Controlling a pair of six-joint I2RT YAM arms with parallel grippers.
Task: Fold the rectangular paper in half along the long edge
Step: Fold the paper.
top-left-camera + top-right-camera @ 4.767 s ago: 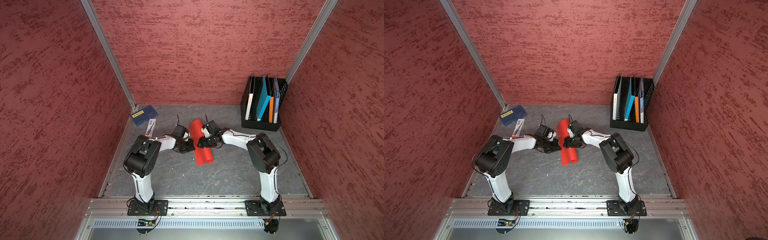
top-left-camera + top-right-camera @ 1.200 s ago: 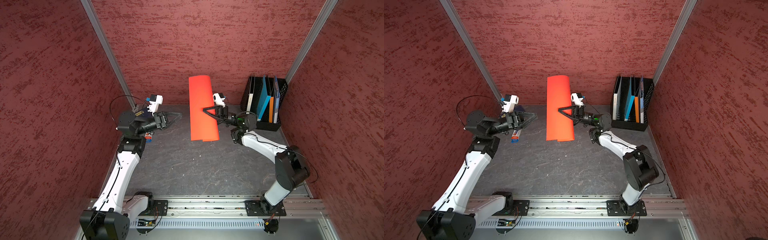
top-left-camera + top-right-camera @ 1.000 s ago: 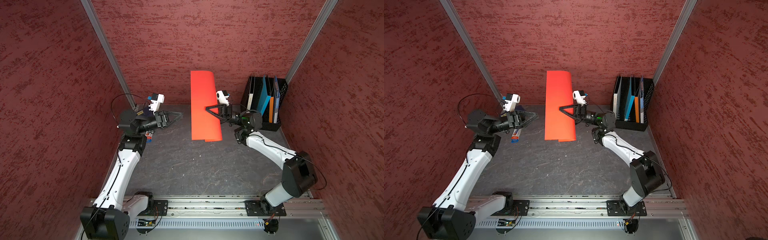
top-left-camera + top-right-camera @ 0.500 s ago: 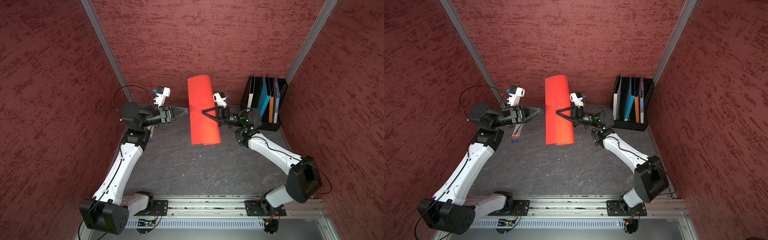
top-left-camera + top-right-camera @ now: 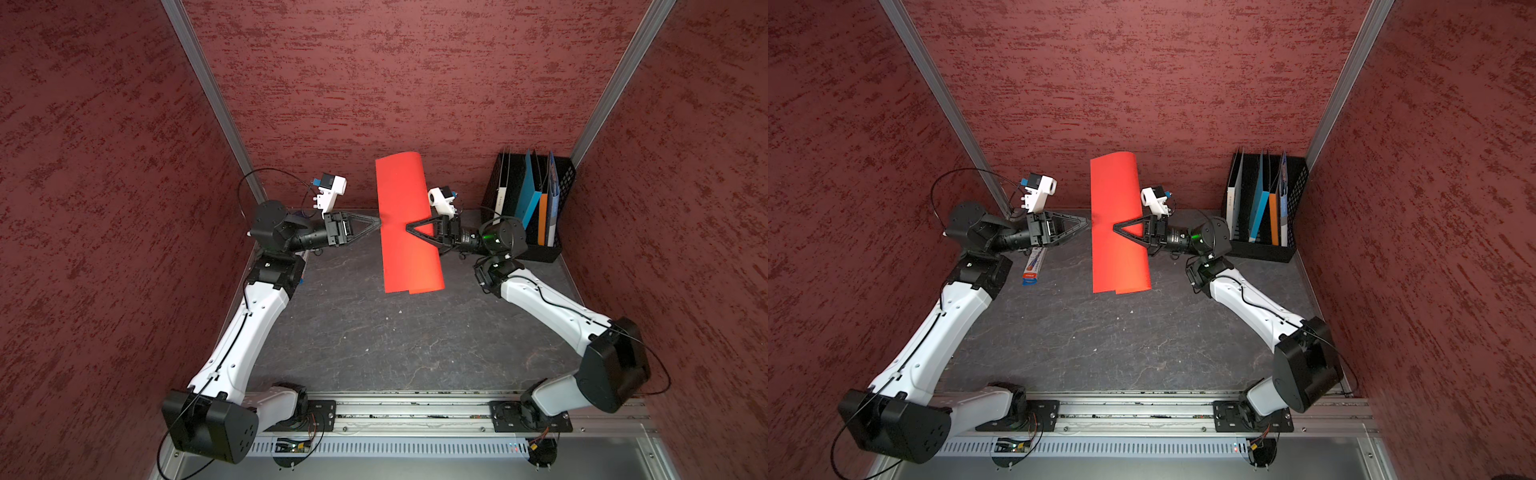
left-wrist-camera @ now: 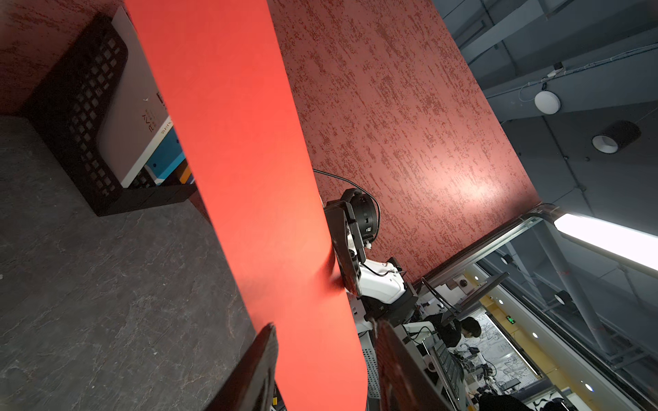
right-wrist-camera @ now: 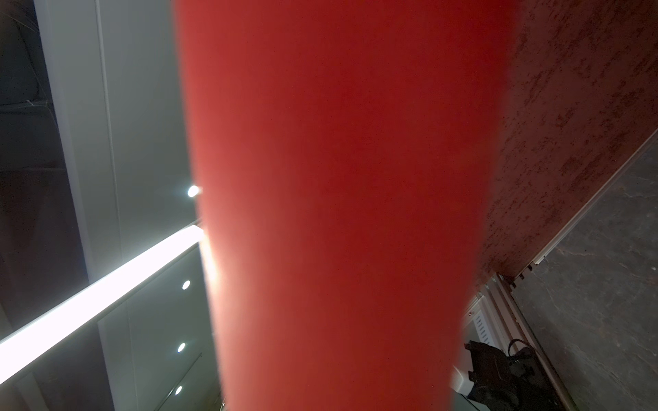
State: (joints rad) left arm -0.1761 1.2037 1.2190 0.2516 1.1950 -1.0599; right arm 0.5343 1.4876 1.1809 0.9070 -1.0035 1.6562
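right hand [image 5: 408,227] pinching the rectangular paper [image 5: 409,259] aloft above the dark desk [image 5: 374,340], left hand [image 5: 379,222] level, fingers [image 6: 261,359] parted astride its opposite edge, red walls [image 5: 395,83] around

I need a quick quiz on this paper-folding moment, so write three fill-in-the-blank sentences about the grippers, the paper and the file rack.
1. The right gripper grips one edge of the rectangular paper, while the left gripper has its jaws ___ around the opposite edge.
2. The black file rack stands at the back of the table, on the robot's ___ side.
3. In that rack, the orange folder stands between two ___ folders.
Missing words: open; right; blue.
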